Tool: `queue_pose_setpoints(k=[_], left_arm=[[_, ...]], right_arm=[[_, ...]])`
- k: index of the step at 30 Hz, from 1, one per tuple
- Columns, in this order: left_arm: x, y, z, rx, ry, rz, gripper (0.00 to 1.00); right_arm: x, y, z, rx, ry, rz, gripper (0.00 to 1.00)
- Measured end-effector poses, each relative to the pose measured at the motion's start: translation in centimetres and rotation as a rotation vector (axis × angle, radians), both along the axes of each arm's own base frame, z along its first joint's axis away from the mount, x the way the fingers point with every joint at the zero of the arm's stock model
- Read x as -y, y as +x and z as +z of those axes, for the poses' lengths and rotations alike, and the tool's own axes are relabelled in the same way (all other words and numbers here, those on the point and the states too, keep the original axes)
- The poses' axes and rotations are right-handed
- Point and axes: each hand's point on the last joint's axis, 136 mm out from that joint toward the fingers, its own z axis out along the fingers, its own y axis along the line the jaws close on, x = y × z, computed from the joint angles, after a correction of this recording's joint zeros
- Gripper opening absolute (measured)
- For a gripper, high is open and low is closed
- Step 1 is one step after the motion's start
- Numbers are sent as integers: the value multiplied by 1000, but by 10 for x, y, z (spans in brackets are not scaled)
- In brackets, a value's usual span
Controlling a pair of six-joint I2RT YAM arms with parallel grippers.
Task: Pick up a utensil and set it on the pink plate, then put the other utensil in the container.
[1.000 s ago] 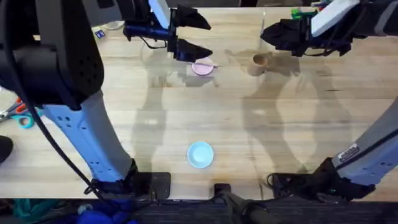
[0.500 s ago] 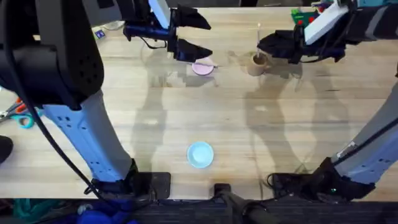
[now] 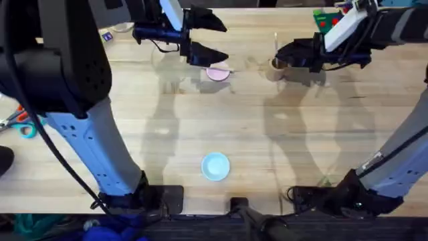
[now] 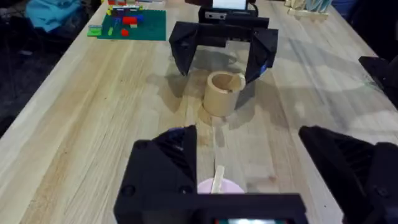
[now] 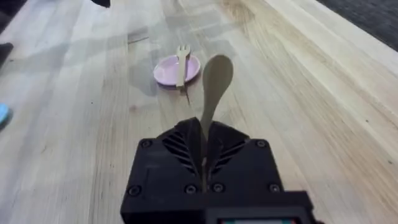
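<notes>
The wooden fork (image 5: 181, 59) lies across the pink plate (image 5: 166, 71), tines pointing toward my left arm. My left gripper (image 3: 210, 39) hangs open just above that plate (image 3: 217, 74); its fingers (image 4: 165, 168) frame the fork's handle (image 4: 217, 180). My right gripper (image 5: 202, 146) is shut on the handle of the wooden spoon (image 5: 216, 78), whose bowl sticks out ahead of the fingers. In the left wrist view the spoon's bowl (image 4: 235, 81) sits at the rim of the tan container (image 4: 217, 99). From overhead the right gripper (image 3: 284, 57) hovers over the container (image 3: 275, 69).
A light blue plate (image 3: 215, 166) sits near the front edge at the middle. Toy bricks on a green base (image 3: 328, 15) lie at the back right, and scissors (image 3: 17, 124) at the left edge. Bare wood lies between the two plates.
My right gripper has moved left and lower with the spoon, from beside the container to right over it. The left arm has stayed put.
</notes>
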Motion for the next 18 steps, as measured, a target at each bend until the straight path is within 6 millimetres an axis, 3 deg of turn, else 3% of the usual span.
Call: queue_pose_setpoints(k=[15, 17, 18], left_arm=[[0, 0, 0, 0, 0, 0, 993], [0, 0, 0, 0, 0, 0, 994], [0, 0, 0, 0, 0, 0, 994]], right_arm=[[1, 0, -3, -1, -16, 0, 36], [1, 0, -3, -2, -16, 0, 107], [1, 0, -3, -2, -17, 0, 194]])
